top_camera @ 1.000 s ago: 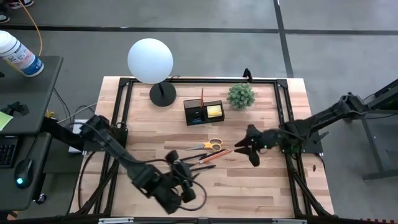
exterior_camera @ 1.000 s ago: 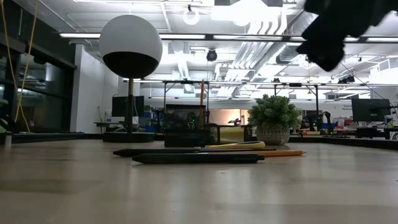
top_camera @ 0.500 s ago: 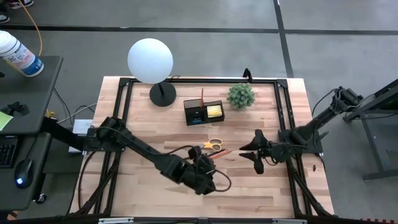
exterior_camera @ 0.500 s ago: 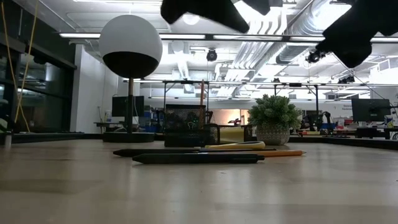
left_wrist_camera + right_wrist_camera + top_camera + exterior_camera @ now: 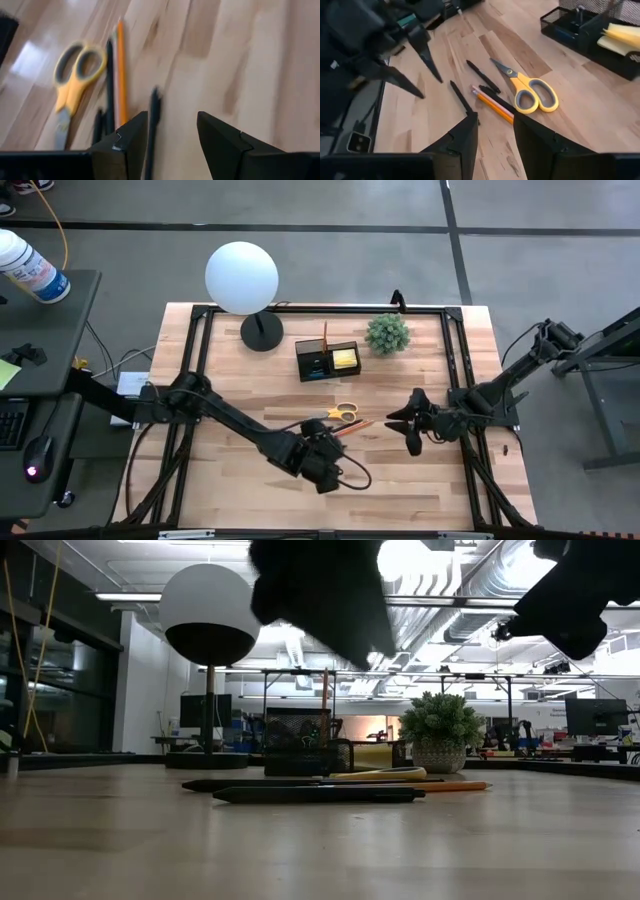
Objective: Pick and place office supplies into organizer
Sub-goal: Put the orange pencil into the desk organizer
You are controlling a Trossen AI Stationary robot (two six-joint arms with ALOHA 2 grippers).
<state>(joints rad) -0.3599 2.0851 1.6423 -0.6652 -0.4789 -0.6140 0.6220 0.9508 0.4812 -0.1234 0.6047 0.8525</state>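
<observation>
Yellow-handled scissors [image 5: 341, 412] lie flat on the table with an orange pencil [image 5: 120, 75] and several dark pens [image 5: 312, 795] beside them. The black organizer [image 5: 327, 360] stands farther back and holds a yellow sticky-note pad [image 5: 620, 37] and an upright pencil. My left gripper [image 5: 172, 117] is open and hovers above the pens' near ends; one dark pen [image 5: 152, 117] shows below the gap between its fingers. My right gripper [image 5: 495, 120] is open, raised to the right of the scissors, touching nothing.
A white globe lamp [image 5: 241, 277] stands at the far left and a small green potted plant [image 5: 387, 333] to the right of the organizer. A black frame [image 5: 200, 360] runs round the table's edges. Bare wood lies along the near side [image 5: 400, 490].
My left gripper has moved slightly to the right, ending above the pens, and has come lower in the low view. My right gripper has drawn back a little toward the table's right edge. The supplies have not moved.
</observation>
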